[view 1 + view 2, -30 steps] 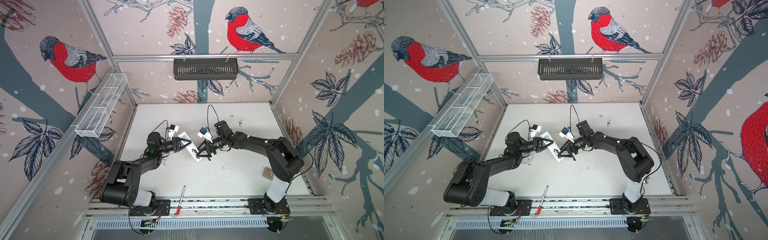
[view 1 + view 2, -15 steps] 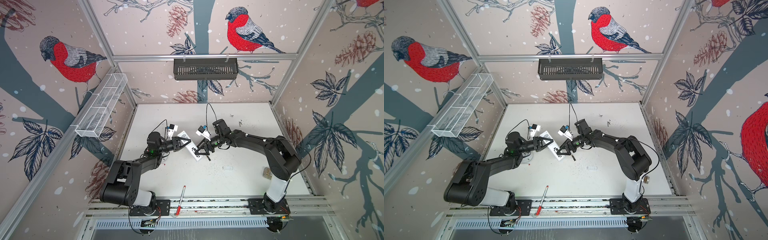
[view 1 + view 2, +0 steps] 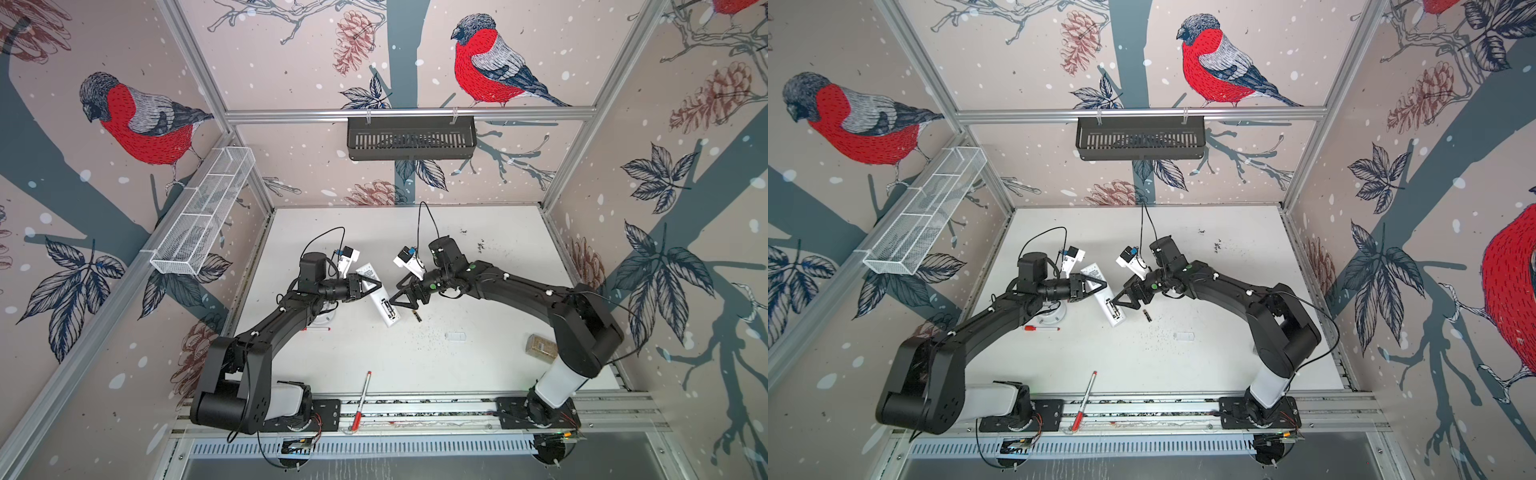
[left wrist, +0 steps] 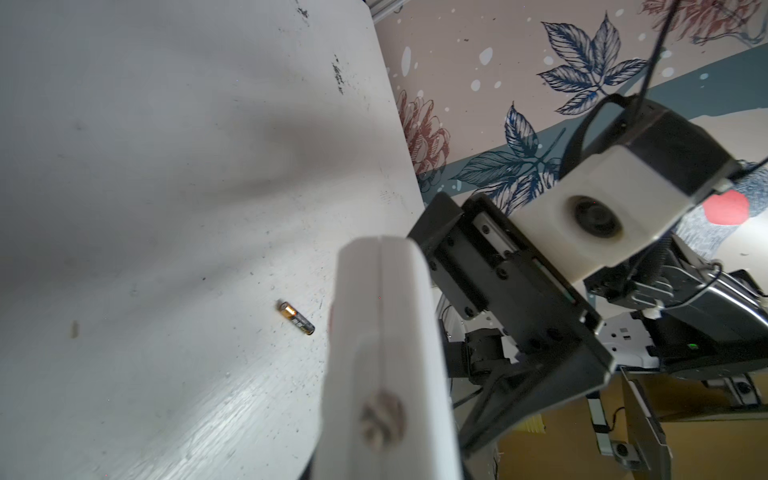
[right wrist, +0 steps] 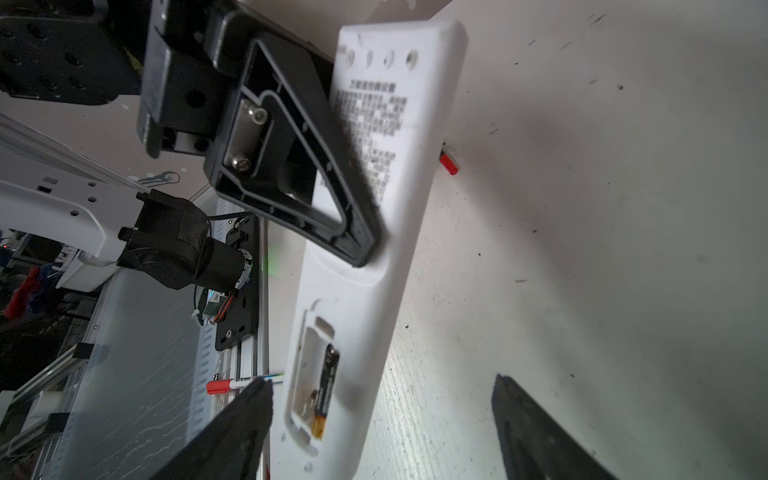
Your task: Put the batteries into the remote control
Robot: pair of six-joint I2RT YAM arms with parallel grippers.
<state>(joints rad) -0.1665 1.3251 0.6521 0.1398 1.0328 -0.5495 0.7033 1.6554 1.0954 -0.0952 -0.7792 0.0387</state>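
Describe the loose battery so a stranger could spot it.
Find the white remote control at the table's centre. Beside its open end, toward the right arm, lies the battery: short, black, gold-tipped, loose on the surface, unlike its twin inside the remote.

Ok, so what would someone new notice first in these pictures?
In the middle of the table, the left gripper is shut on the white remote, turned back-up with its compartment open. One battery sits in that compartment; a second battery lies loose on the table just past the remote's end, near the open right gripper.
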